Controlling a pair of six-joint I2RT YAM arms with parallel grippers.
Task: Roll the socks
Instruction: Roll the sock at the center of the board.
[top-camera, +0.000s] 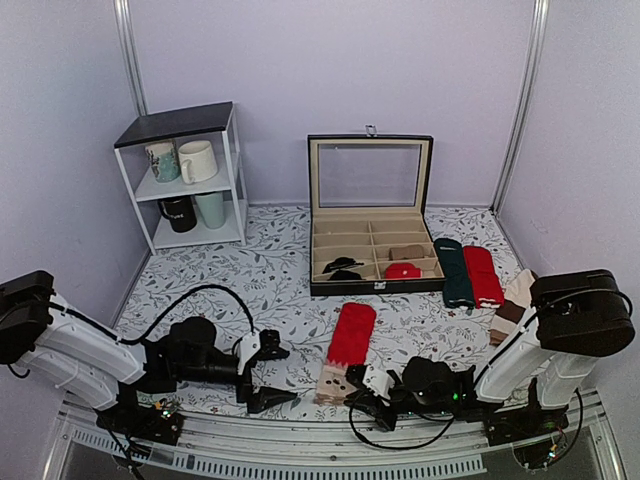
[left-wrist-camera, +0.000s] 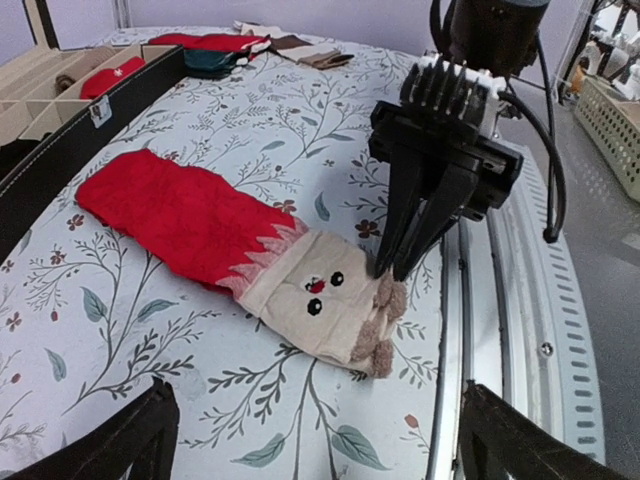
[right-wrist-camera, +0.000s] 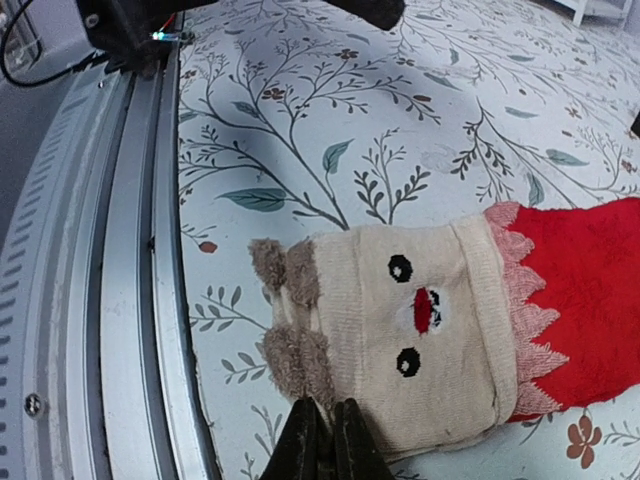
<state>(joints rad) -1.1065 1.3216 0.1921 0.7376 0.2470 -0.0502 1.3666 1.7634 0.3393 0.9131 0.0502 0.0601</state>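
Your right gripper (right-wrist-camera: 320, 445) has its fingers pressed together against the beige end of the socks (top-camera: 350, 338), beside the fuzzy ears and close to the bench's near edge. You cannot tell whether any fabric is caught. Your left gripper (top-camera: 285, 376) is spread wide, just left of that end. Toward the far edge, the open box (top-camera: 375, 287) holds two dark pieces (top-camera: 342, 268), one red piece (top-camera: 402, 270) and one tan piece (top-camera: 405, 252). On its right lie one green sock (top-camera: 456, 272) and one red sock (top-camera: 483, 275). At the far-left corner, the shelf (top-camera: 180, 125) carries four mugs (top-camera: 197, 160).
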